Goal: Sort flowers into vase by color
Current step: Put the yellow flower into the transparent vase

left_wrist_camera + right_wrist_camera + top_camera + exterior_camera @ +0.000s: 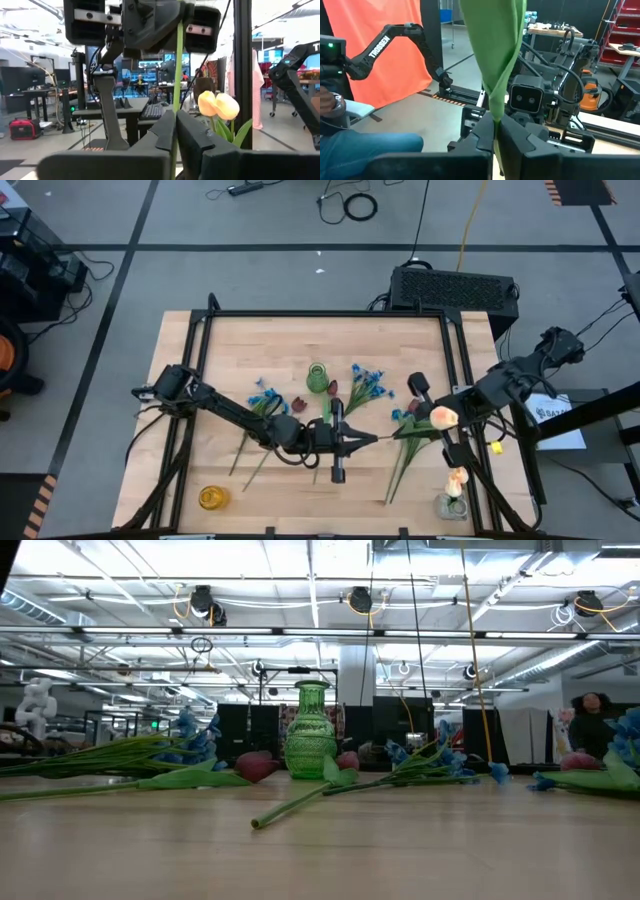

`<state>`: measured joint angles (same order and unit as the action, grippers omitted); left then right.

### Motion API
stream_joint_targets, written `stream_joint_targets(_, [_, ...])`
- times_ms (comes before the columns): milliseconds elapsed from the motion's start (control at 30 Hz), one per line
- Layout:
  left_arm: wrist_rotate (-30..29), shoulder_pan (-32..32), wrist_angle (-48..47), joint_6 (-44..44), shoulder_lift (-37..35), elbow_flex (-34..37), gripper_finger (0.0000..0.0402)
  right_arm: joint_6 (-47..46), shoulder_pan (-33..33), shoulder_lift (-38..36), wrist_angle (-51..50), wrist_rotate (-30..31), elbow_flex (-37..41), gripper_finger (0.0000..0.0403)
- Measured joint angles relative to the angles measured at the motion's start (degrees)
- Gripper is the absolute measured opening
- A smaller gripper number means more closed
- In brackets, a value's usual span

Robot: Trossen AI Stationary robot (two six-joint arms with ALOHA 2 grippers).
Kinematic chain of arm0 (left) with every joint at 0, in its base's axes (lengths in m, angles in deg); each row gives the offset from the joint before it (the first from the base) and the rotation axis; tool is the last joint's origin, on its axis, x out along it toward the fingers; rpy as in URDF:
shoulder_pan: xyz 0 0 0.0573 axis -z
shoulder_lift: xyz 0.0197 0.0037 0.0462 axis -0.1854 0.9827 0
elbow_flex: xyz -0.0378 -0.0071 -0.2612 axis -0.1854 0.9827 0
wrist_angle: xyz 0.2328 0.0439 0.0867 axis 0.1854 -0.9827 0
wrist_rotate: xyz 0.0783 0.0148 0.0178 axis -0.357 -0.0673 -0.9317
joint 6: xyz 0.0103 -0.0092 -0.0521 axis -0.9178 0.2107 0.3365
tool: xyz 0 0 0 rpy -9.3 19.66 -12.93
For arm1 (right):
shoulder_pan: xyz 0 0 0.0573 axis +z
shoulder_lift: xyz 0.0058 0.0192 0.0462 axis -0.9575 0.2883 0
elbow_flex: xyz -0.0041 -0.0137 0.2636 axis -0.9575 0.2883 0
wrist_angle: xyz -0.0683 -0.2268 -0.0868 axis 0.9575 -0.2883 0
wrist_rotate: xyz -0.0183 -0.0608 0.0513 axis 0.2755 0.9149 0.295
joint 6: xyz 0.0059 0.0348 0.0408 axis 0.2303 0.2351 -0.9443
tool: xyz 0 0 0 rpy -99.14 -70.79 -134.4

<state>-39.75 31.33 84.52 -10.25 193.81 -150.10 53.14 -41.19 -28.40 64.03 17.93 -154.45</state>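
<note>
I hold one cream-yellow tulip (443, 417) in the air above the table's middle, with both grippers shut on its green stem (388, 435). My left gripper (372, 439) reaches in from the left and my right gripper (405, 430) from the right, tip to tip. The blossom shows on top of my right gripper. A green vase (317, 377) stands at the centre back, a yellow vase (212, 498) near left and a clear vase (452, 505) near right, with two cream tulips (457, 478) standing in it. Blue flowers (368, 385) and red tulips (298, 405) lie flat on the wood. My left gripper pinches the thin stem (173, 135) between its two fingers, coming from the table's left and slanting a little upward. From there the stem rises to the other gripper, clear of the table. My right gripper pinches the stem, with a leaf wrapped about it (495, 107), between its two fingers, coming about level from the table's right. The leaf and blossom end rise past the gripper, and nothing of the flower touches the table.
More blue flowers (265, 395) lie with their stems (250, 450) under my left arm, and others (405, 465) lie below my right gripper. A black frame (330, 315) borders the wooden table. A black box (455, 285) stands behind the far right corner.
</note>
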Motion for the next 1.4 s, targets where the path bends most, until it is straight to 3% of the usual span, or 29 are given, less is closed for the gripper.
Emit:
stream_joint_targets(300, [-3.6, 1.7, -2.5, 4.5, -0.2, 0.0, 0.0178, -3.8, 0.1, -3.7, -1.5, -0.4, 0.0, 0.0005])
stream_joint_targets(467, [-7.1, 4.0, -5.1, 4.5, -0.2, 0.0, 0.0227, -7.1, 1.1, -8.5, -5.6, 0.7, 0.0, 0.0005])
stream_joint_targets(667, [-13.5, 6.7, -9.5, 4.5, -0.3, 0.0, 0.0230, -13.8, 4.8, -14.6, -12.7, 5.6, 0.0, 0.0004])
stream_joint_targets(967, [-17.9, 9.2, -11.3, 4.6, -0.3, 0.0, 0.0230, -17.3, 9.7, -18.0, -22.4, 5.8, 0.0, 0.0004])
stream_joint_targets(1200, [-18.5, 9.5, -12.1, 9.3, -0.3, 0.0, 0.0230, -18.8, 14.1, -18.5, -25.5, 2.9, -0.2, 0.0004])
stream_joint_targets(1400, [-18.5, 9.5, -15.1, 12.1, -0.3, 0.0, 0.0230, -22.5, 17.5, -18.8, -32.1, 3.6, -5.0, 0.0004])
